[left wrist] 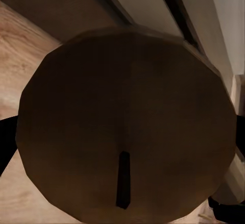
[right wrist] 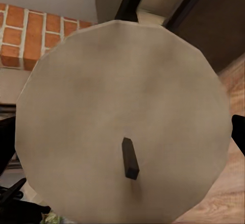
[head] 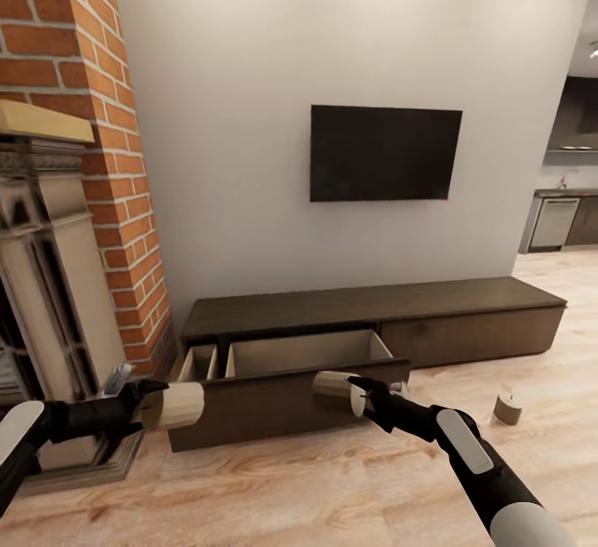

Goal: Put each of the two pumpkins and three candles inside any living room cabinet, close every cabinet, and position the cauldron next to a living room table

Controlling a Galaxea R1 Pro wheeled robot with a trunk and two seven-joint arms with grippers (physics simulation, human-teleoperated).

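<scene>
Both jaws grip candles by the open cabinet (head: pixel 282 364); head view alone shows a third candle (head: pixel 507 408)

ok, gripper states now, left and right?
Left gripper: shut on a candle.
Right gripper: shut on another candle.

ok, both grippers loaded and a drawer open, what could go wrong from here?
1. Each gripper holds a candle (left gripper, right gripper) in front of the open drawer. The right one sits right at the drawer's front edge, so it may clip the front panel on the way in.
2. A third candle lies on the floor to the right and is easy to miss or bump.
3. The candle ends block both wrist cameras, so release has little close-up feedback.
</scene>
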